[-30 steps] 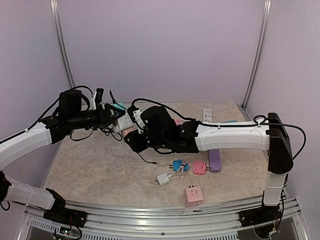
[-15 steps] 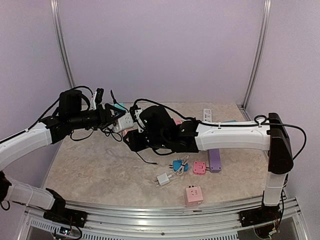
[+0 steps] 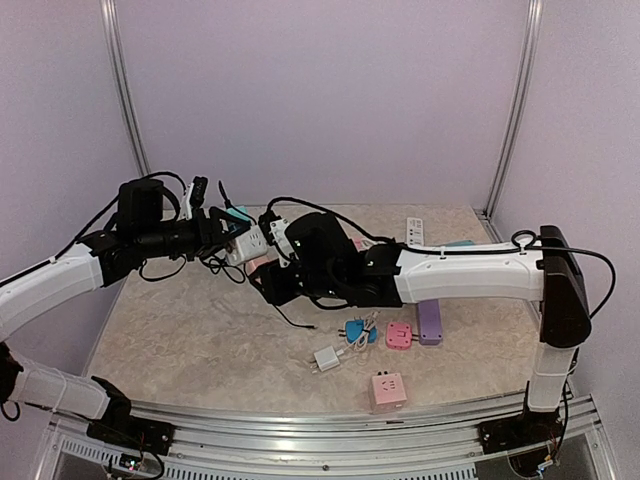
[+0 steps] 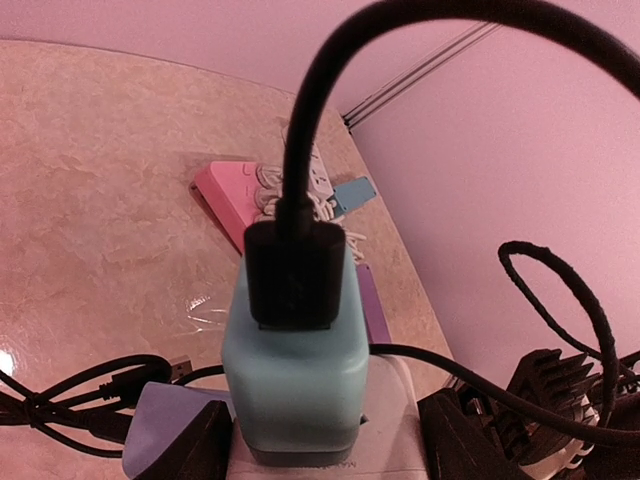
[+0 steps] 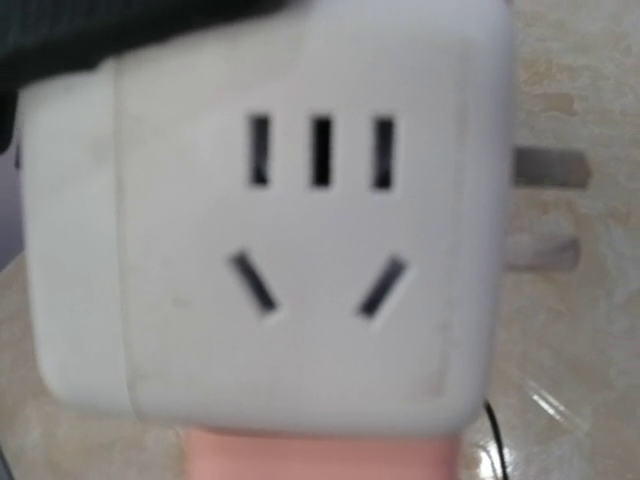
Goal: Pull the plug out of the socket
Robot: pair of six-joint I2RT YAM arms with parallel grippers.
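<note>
My left gripper [image 3: 226, 238] is shut on a white socket cube [image 3: 251, 243] and holds it in the air above the table. In the left wrist view the cube [image 4: 395, 440] sits between my dark fingers [image 4: 190, 450]. A teal plug [image 4: 295, 360] with a black cable connector [image 4: 295, 275] on top is seated in it. My right gripper [image 3: 272, 282] is right against the cube's near side, at a pink plug [image 3: 257, 264]. The right wrist view is filled by the cube's face [image 5: 280, 250], with the pink plug [image 5: 320, 458] at the bottom edge. My right fingers are hidden there.
On the table lie a pink socket cube [image 3: 388, 388], a white charger [image 3: 326, 358], blue plugs [image 3: 355, 330], a small pink adapter [image 3: 399, 335], a purple strip [image 3: 429, 320] and a white power strip [image 3: 415, 231]. Black cables hang around both wrists.
My right arm has shifted slightly to the right, still at the cube. The left arm and the cube have hardly moved.
</note>
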